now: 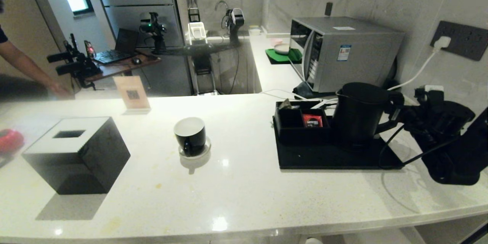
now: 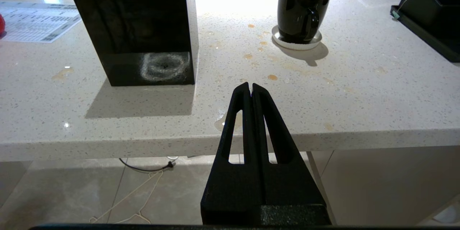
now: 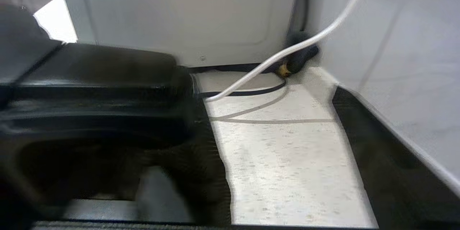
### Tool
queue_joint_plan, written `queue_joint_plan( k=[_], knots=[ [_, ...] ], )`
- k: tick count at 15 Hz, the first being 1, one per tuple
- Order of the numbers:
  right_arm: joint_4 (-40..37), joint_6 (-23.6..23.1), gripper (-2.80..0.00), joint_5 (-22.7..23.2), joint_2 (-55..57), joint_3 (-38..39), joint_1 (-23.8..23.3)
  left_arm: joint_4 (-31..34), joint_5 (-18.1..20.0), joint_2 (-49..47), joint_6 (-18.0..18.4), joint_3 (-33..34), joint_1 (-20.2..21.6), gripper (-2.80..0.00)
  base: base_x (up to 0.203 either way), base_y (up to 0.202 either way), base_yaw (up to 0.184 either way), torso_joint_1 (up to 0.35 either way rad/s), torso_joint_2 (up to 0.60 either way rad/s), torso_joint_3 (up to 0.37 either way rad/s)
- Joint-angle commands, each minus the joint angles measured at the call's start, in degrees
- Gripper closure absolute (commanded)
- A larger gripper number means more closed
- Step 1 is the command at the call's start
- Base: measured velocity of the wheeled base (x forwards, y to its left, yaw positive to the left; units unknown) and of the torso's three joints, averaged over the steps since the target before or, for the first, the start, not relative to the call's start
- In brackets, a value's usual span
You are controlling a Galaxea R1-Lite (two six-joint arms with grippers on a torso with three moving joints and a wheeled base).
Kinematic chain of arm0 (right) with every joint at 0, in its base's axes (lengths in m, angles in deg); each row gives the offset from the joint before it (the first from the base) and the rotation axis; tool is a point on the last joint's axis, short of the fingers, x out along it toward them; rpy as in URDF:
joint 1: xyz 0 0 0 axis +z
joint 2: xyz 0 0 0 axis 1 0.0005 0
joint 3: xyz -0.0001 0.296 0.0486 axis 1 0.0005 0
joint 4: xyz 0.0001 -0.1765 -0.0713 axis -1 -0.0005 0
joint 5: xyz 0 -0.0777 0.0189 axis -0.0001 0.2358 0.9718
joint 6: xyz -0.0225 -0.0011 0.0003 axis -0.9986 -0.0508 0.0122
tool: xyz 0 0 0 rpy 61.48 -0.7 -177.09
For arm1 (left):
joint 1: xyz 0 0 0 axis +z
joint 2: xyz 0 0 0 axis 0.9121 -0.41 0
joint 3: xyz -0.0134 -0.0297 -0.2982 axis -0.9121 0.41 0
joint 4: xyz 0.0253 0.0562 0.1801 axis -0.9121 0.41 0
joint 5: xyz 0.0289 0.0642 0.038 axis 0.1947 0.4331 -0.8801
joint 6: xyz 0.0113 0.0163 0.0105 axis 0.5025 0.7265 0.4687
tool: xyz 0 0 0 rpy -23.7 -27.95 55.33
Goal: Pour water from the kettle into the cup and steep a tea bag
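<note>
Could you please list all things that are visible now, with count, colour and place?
cup: one, black outside, white inside, on a white saucer, counter middle
kettle: one, black, on the black tray, right
organiser box: one, black, on the tray, holds a red sachet
tissue box: one, black, white top, left
microwave: one, silver, behind the tray
person's arm: far left
left claw: shut, before the counter edge
right claw: open, at the kettle handle

The matte black kettle (image 1: 358, 112) stands upright on its tray, lid shut. The empty black cup (image 1: 190, 135) sits on its saucer, well apart.
</note>
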Motion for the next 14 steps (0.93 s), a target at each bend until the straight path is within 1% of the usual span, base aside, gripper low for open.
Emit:
queue_joint_plan(
  k=[1,14],
  knots=[
    [0.8,0.0,0.0,0.0,0.0,-0.2,0.1,0.0,0.0,-0.1,0.0,0.0,0.0,0.0,0.0,0.0,0.0,0.0,0.0,0.0],
    [1.2,-0.3,0.0,-0.1,-2.5,0.2,0.9,0.0,0.0,-0.1,0.0,0.0,0.0,0.0,0.0,0.0,0.0,0.0,0.0,0.0]
  ],
)
